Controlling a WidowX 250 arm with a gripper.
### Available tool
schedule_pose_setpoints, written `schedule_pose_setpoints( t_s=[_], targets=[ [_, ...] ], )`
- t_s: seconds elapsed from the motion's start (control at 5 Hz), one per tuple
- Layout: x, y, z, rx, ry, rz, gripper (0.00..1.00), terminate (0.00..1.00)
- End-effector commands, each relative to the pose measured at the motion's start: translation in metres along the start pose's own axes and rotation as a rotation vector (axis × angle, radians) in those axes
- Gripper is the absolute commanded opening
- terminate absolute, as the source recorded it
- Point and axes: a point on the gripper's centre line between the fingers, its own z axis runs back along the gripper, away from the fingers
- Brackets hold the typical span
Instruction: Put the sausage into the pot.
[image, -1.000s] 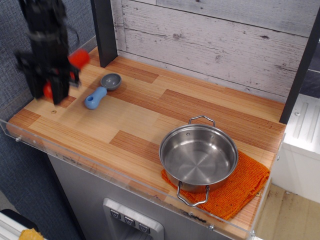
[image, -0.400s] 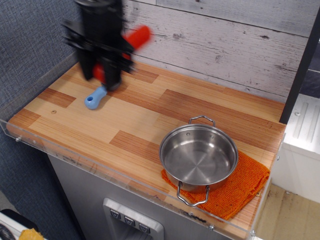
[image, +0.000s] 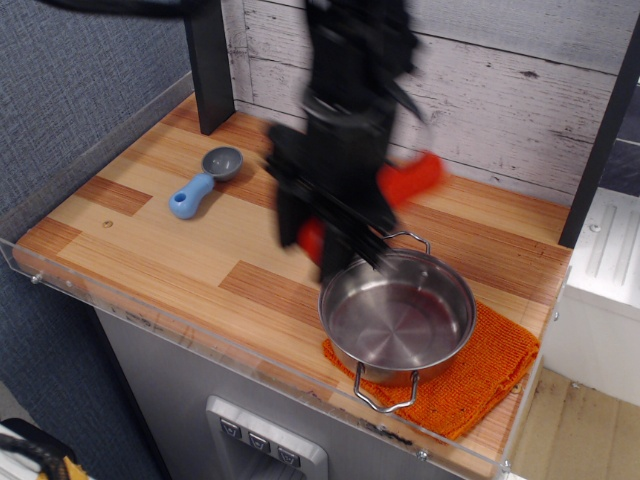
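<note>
- The black gripper (image: 335, 235) is blurred, hanging over the wooden worktop (image: 160, 245) just at the far-left edge of the pot (image: 397, 317).
- Its jaws are clenched on the sausage (image: 408, 181), which is off the worktop and tilted: one red end sticks out up and to the right of the arm, the other shows low on the left side of the jaws.
- The middle of the sausage is hidden behind the dark fingers.
- The pot sits near the front right of the worktop, resting partly on an orange cloth (image: 480, 375) that spreads out under its right side.
- A reddish reflection shows on the inside of the pot, and nothing solid lies in it.
- One wire handle of the pot points toward the front edge, the other toward the back, close under the jaws.
- A blue-handled scoop (image: 204, 181) lies well apart on the left of the worktop, grey bowl toward the back wall.
- A dark post (image: 208, 65) stands at the back left corner.
</note>
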Motion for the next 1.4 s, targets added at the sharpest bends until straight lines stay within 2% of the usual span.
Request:
schedule_pose_setpoints(
  t_s=[0.0, 0.2, 0.6, 0.8, 1.2],
  targets=[
    [-0.008, -0.050, 0.002, 0.015, -0.014, -0.075, 0.00, 0.00],
    [-0.007, -0.039, -0.014, 0.008, 0.034, -0.034, 0.00, 0.00],
    [-0.005, -0.003, -0.032, -0.017, 0.063, 0.089, 0.00, 0.00],
    [-0.006, -0.003, -0.036, -0.035, 0.094, 0.095, 1.00, 0.00],
    [-0.008, -0.010, -0.031, -0.046, 0.088, 0.063, 1.00, 0.00]
  ],
)
